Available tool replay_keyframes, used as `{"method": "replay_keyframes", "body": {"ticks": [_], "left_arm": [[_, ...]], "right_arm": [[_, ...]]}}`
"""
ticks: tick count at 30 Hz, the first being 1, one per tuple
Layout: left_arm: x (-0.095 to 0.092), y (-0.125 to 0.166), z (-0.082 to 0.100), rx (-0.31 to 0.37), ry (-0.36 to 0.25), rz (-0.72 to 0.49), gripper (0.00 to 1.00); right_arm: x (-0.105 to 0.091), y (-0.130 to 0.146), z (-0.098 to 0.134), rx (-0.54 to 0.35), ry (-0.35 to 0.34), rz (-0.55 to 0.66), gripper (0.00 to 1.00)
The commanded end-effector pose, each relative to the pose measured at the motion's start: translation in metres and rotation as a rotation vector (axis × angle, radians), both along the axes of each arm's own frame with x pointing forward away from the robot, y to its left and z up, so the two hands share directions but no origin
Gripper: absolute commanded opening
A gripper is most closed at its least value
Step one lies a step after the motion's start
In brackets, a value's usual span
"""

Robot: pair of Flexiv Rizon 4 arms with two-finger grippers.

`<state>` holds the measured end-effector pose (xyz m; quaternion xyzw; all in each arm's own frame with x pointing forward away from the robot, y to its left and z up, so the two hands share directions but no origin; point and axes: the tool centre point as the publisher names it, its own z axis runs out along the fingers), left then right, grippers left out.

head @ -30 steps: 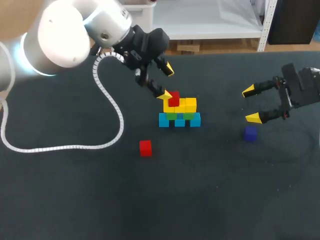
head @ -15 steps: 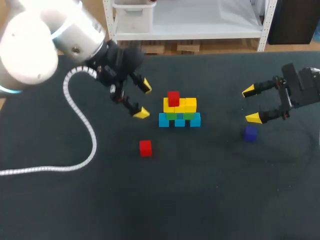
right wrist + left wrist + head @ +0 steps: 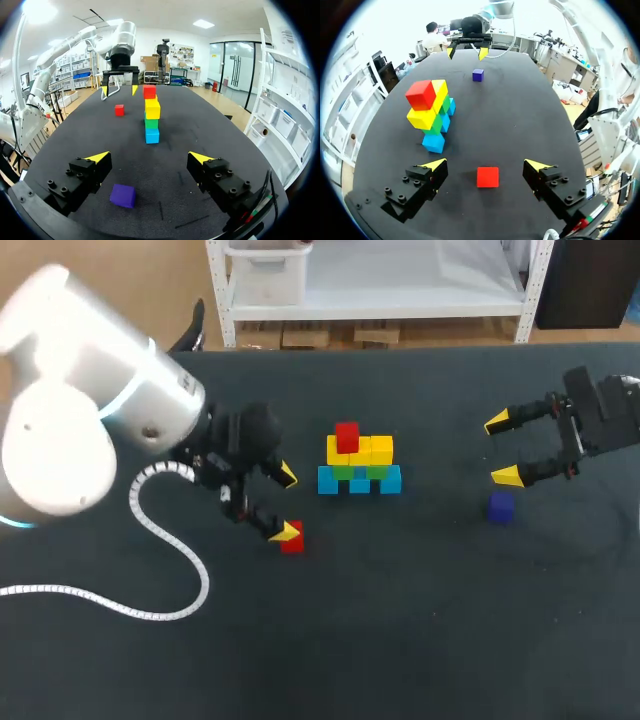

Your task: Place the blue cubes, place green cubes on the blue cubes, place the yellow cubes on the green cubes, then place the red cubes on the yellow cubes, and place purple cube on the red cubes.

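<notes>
Red cube (image 3: 292,545), the loose one, is the nearest thing to me. It lies flat on the dark table (image 3: 420,640) on the near side of the stack (image 3: 359,462), off toward my left arm's side and well apart from it. My left gripper (image 3: 289,503) is right over it with the jaws spread wide and holding nothing. In the left wrist view the cube sits in the gap between the two yellow tips with bare table either side of it, so neither finger touches it. I am still several centimetres above it.

A white coiled cable (image 3: 170,590) trails across the table out on that same side, farther from the stack than the cube.

Purple cube (image 3: 501,507) lies on the opposite side of the stack, toward my right arm, also a bit nearer than the stack and well clear of it.

Then the stack itself: blue cubes (image 3: 389,480) in a row at the bottom, green cubes (image 3: 343,472) on those, yellow cubes (image 3: 380,450) on the green, and a second red cube (image 3: 347,436) on top, at the end closer to my left arm.

Farthest back, my right gripper (image 3: 503,449) hangs past the purple cube, on the same side of the stack, jaws wide apart and empty.
</notes>
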<state>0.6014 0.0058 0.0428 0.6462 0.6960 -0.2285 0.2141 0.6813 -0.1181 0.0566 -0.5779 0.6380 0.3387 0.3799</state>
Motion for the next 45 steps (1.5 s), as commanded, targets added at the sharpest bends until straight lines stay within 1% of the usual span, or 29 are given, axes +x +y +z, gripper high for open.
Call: {"method": "replay_keyframes", "body": {"ticks": [1,6,16,17,18,19,20,21,22,27,32,39,42,45], "left_arm": [[-0.005,-0.003,-0.016,-0.008,-0.021,0.023,1.0],[-0.005,-0.003,-0.033,-0.003,-0.002,0.047,1.0],[-0.003,0.003,-0.044,0.015,0.009,0.069,1.0],[-0.003,0.003,-0.044,0.016,0.01,0.071,0.89],[-0.004,0.003,-0.045,0.021,0.012,0.074,0.59],[-0.004,0.003,-0.045,0.024,0.014,0.075,0.42],[-0.004,0.003,-0.045,0.025,0.014,0.076,0.29],[-0.004,0.003,-0.046,0.026,0.015,0.079,0.03],[-0.005,0.003,-0.046,0.026,0.015,0.08,0.0],[-0.01,-0.001,-0.044,0.02,0.006,0.094,0.0],[-0.019,-0.017,-0.036,0.017,0.0,0.105,0.0],[-0.035,-0.056,-0.02,0.005,-0.018,0.123,0.0],[-0.04,-0.078,-0.019,-0.012,-0.025,0.106,0.0],[-0.041,-0.102,-0.02,-0.035,-0.03,0.084,0.0]], "right_arm": [[0.0,0.0,0.0,0.001,-0.001,0.0,1.0],[0.0,0.0,0.0,0.001,-0.001,0.0,1.0],[0.0,0.0,0.0,0.001,-0.001,0.0,1.0],[0.0,0.0,0.0,0.001,-0.001,0.0,1.0],[0.0,0.0,0.0,0.001,-0.001,0.0,1.0],[0.0,0.0,0.0,0.001,-0.001,0.0,1.0],[0.0,0.0,0.0,0.001,-0.001,0.0,1.0],[0.0,0.0,0.0,0.001,-0.001,0.0,1.0],[0.0,0.0,0.0,0.001,-0.001,0.0,1.0],[0.0,0.0,0.0,0.001,-0.001,0.0,1.0],[0.0,0.0,0.0,0.001,-0.001,0.0,1.0],[0.0,0.0,0.0,0.001,-0.001,0.0,1.0],[0.0,0.0,0.0,0.001,-0.001,0.0,1.0],[0.0,0.0,0.0,0.001,-0.001,0.0,1.0]]}}
